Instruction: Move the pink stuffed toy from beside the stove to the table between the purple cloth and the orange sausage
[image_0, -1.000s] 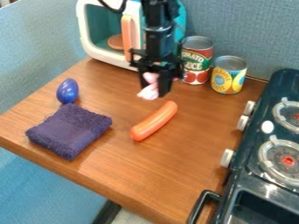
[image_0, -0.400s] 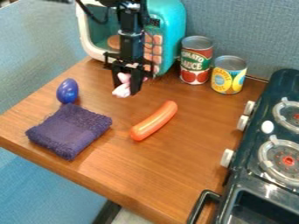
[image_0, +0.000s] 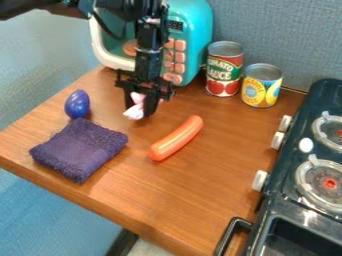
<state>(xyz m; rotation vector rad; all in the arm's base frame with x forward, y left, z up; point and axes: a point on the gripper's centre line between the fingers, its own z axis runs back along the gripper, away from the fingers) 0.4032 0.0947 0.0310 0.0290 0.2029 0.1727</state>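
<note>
Pink and white, the little thing (image_0: 135, 108) is sitting between the fingers of my gripper (image_0: 140, 108), which are standing partly apart and appear to be pinching it from both sides. From my end of the link, I'm seeing it just in front of the toy microwave (image_0: 191, 32), over the brown tabletop (image_0: 214, 175); I can't tell whether its lower end is touching the wood.

Handling-wise, I'm guessing light and maybe a bit soft, but the fingers are hiding too much for me to be sure what it is. I'm not reading it as fragile. If it's smooth plastic, it could be a little slippery, so I'm favoring a gentle, centered grip around the middle over pinching an end.

Labels, then: the red-and-green can (image_0: 224, 70) is wearing big pale lettering over tomato pictures, and the yellow-and-blue can (image_0: 262, 86) beside it is showing lettering and fruit artwork. The microwave's little display is carrying marks too small for me to make out. Nearer the camera, an orange sausage (image_0: 176, 138) is lying at a slant, while a blue egg (image_0: 77, 104) is resting beside the folded purple cloth (image_0: 79, 149).
</note>
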